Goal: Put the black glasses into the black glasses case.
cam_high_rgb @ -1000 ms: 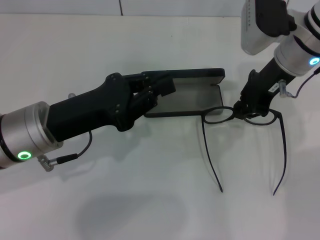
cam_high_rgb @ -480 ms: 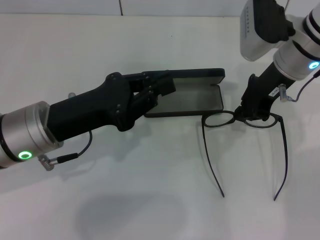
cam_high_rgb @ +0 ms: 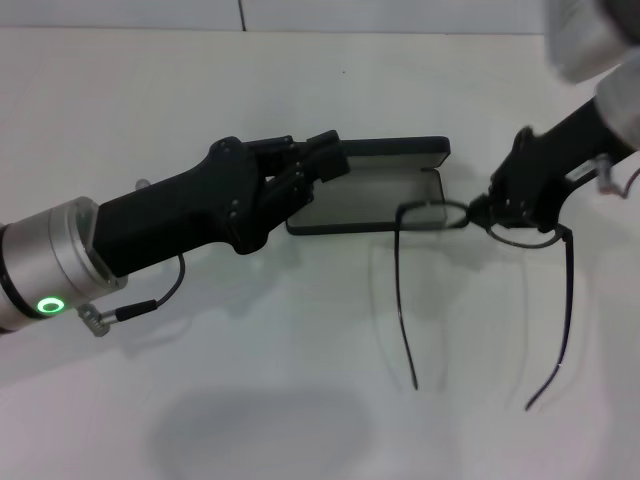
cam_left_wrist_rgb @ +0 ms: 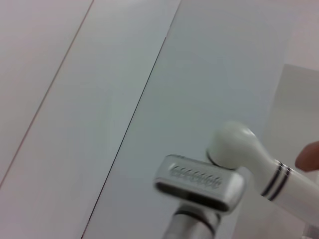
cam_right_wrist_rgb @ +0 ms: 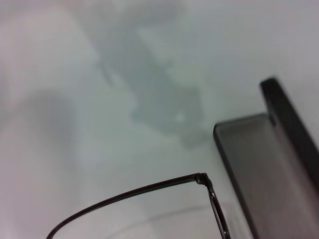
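Note:
The black glasses case (cam_high_rgb: pixel 385 195) lies open on the white table, with its lid upright along the far side. My left gripper (cam_high_rgb: pixel 315 172) is nearly shut in the air, high above the table. My right gripper (cam_high_rgb: pixel 487 213) is shut on the bridge of the black glasses (cam_high_rgb: pixel 430 204). It holds them above the table, and their shadow falls below. One lens hangs over the case's right end, and the temple arms point toward me. The right wrist view shows a lens rim of the glasses (cam_right_wrist_rgb: pixel 149 188) beside the case's grey lining (cam_right_wrist_rgb: pixel 254 174).
The white table (cam_high_rgb: pixel 250 400) stretches around the case on all sides. The left wrist view shows only a wall and a white robot link (cam_left_wrist_rgb: pixel 239 149).
My right gripper has lifted the glasses off the table and carried them left, so one lens now overlaps the case's right end. My left gripper's fingers have hardly moved.

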{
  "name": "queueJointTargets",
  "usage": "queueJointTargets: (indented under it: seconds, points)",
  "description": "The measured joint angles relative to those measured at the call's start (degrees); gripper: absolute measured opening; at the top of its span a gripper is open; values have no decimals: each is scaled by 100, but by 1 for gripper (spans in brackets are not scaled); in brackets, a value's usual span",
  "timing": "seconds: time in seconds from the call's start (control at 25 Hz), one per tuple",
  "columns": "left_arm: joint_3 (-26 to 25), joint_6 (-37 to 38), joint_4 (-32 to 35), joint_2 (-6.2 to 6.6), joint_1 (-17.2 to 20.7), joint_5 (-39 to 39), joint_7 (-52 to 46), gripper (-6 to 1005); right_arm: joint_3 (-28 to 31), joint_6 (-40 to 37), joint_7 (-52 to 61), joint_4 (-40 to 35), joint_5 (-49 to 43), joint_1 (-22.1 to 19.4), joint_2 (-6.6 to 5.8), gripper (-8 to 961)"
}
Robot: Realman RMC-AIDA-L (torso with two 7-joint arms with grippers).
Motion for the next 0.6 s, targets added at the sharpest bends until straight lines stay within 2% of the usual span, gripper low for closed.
queueJointTargets:
  seconds: [0.16,0.28,0.4,0.52,0.6]
  points:
    - [36,15,0,0,5,-43,115,76,82,-75,127,-1343,1116,-1026,-26,64]
    - [31,89,0,3,17,-45,233,74,266,96,-163,-1750,2063,-1681,-8,63]
    - [16,337,0,3,9,-115,345,73,470,280,-709,-1587,3131,-2190,4,62]
    - [35,606,0,-7,-87,-254,391,72,598,372,-1369,-960,4123,-2486,-26,62]
    - [83,706,-18,-26,-208,-295,393,71,676,372,-1671,-640,4468,-2575,-30,62]
